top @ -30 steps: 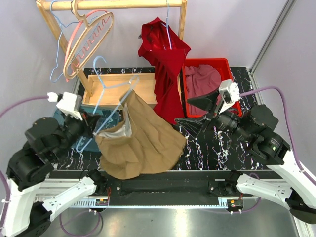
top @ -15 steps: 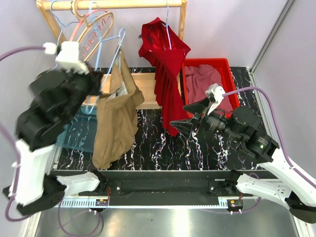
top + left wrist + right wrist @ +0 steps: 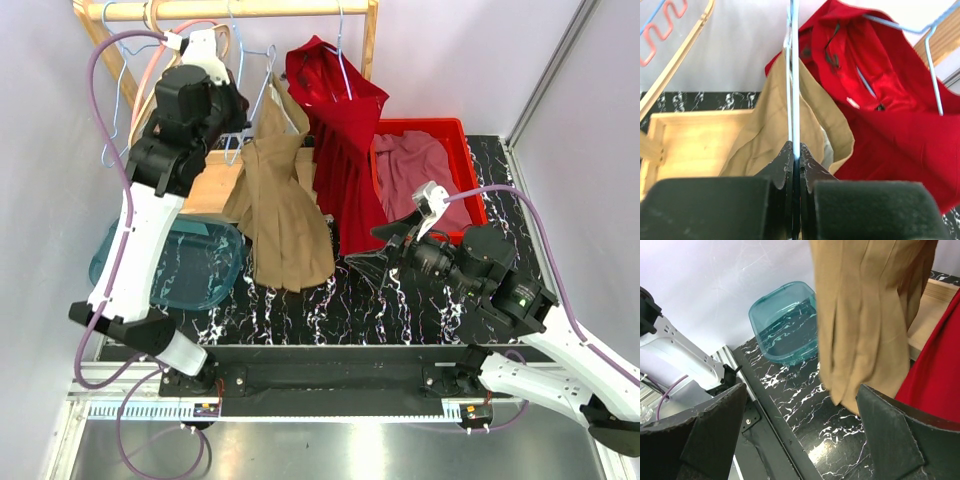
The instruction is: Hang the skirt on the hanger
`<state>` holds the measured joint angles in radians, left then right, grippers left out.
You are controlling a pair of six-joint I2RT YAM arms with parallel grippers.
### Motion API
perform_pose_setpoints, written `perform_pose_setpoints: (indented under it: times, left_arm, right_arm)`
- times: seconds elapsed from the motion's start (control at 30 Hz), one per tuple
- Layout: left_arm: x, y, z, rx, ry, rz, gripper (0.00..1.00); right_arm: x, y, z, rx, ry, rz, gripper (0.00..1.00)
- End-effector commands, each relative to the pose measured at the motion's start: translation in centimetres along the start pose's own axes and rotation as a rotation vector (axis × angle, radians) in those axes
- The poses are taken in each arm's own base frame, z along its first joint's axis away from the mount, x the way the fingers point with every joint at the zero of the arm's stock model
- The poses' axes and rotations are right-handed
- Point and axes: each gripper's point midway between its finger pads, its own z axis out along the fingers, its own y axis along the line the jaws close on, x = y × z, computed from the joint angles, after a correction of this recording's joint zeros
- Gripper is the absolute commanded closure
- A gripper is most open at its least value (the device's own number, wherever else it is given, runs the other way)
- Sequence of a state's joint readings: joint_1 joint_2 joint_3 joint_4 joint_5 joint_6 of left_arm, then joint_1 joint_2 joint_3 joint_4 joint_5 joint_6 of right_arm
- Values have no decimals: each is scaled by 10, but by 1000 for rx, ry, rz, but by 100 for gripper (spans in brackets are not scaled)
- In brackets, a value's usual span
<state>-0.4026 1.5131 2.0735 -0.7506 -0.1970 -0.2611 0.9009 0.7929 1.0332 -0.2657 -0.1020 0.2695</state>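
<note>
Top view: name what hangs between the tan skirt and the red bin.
A red garment, hanging between tan skirt and red bin, seen in the top view.

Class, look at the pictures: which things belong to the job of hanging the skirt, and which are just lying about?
Part of the job: tan skirt; wire hanger; left tool, shut on the hanger; wooden rail.

Not part of it: red garment; red bin; pink cloth inside it; teal container.
</note>
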Motion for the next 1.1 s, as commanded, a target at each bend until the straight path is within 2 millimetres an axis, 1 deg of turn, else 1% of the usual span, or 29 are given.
perform_pose_setpoints:
  times: [0.0, 0.03, 0.1, 0.2, 0.23, 0.27, 0.3, 0.37, 0.4, 0.43, 0.47, 0.57, 0.6, 0.63, 0.7, 0.73, 0.77, 0.8, 0.83, 0.87, 0.9, 0.93, 0.97, 1.0, 1.03, 1.07]
  left_arm:
    - [-93, -30, -12, 166, -304, -70, 100]
    - [-92, -30, -8, 168, -300, -70, 100]
    - [-84, -29, 6, 171, -271, -71, 100]
    - [-67, -30, 21, 179, -229, -78, 100]
    - [-58, -30, 27, 179, -205, -82, 100]
    - [-53, -29, 29, 180, -193, -85, 100]
    - [-44, -28, 32, 175, -170, -89, 100]
    - [-37, -26, 35, 168, -154, -92, 100]
    - [-30, -24, 36, 159, -141, -91, 98]
    - [-27, -23, 36, 157, -133, -91, 91]
    - [-25, -22, 36, 152, -128, -89, 63]
    - [-23, -16, 31, 129, -129, -78, 16]
    - [-23, -14, 29, 119, -128, -74, 7]
    - [-28, -11, 21, 104, -141, -74, 1]
    - [-25, -6, 13, 86, -129, -77, 1]
    - [-32, -1, -4, 65, -148, -88, 1]
    - [-26, 4, -12, 43, -128, -96, 1]
    - [-11, 11, -15, 15, -94, -126, 1]
    - [-16, 19, -38, -15, -126, -153, 1]
    - [-8, 25, -48, -33, -115, -170, 1]
    - [20, 32, -47, -59, -60, -189, 1]
    - [19, 35, -70, -50, -85, -205, 1]
    - [52, 42, -68, -73, -22, -216, 1]
    - [65, 45, -74, -76, -2, -226, 1]
    - [69, 47, -93, -62, -16, -243, 1]
    - [102, 52, -90, -76, 50, -254, 1]
  right_arm:
    - [-16, 3, -2, -2, -65, 3, 2]
    - [-16, 2, -2, 4, -64, 1, 2]
    - [-15, 0, -2, 10, -63, -1, 2]
    - [-12, -2, 0, 19, -56, 0, 2]
    - [-11, -3, 0, 23, -54, 0, 2]
    - [-11, -3, 0, 25, -53, 2, 2]
    - [-9, -3, 1, 27, -49, 4, 2]
    - [-10, -4, 0, 34, -50, 8, 2]
    - [-8, -6, 1, 40, -43, 12, 2]
    - [-8, -8, 1, 54, -43, 14, 1]
    - [-8, -10, 2, 67, -39, 19, 1]
    - [-7, -22, 1, 139, -38, 34, 0]
    - [-4, -30, 0, 187, -31, 45, 0]
    - [-5, -34, -1, 207, -30, 49, 0]
    - [1, -42, -5, 256, -11, 64, 0]
    - [1, -43, -7, 269, -7, 69, 0]
    - [6, -46, -9, 287, 13, 77, 0]
    - [8, -52, -12, 324, 8, 94, 0]
    - [10, -57, -14, 352, 10, 103, 0]
    - [14, -62, -18, 384, 14, 124, 0]
    - [18, -73, -21, 442, 9, 127, 0]
    - [23, -78, -24, 474, 13, 133, 0]
    - [27, -88, -28, 531, 8, 141, 0]
    - [35, -96, -29, 567, 18, 145, 0]
    - [40, -101, -30, 599, 22, 152, 0]
    - [45, -109, -34, 646, 22, 161, 0]
